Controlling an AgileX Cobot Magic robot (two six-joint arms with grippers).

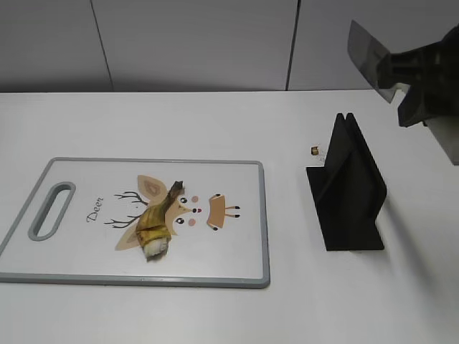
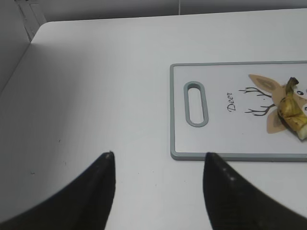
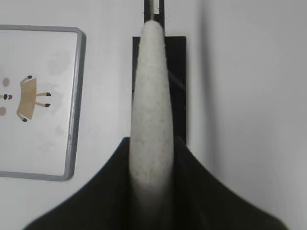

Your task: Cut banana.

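On cutting board (image 1: 237,265) — banana (image 1: 155,222)

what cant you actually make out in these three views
- Right gripper: its fingertips are hidden by the pale knife handle in the right wrist view; the exterior view cuts it off at the edge.
- Grey knife blade: its cutting edge is blurred in the exterior view.
- Tiny brown speck beside the black knife stand: too small to identify.
- Blotchy yellow banana piece: its cut end is clipped by the left wrist view's edge.

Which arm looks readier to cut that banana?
The right. Its gripper is shut on the knife, raised above the black stand. The left gripper is open and empty, beside the board, so it could steady the banana.
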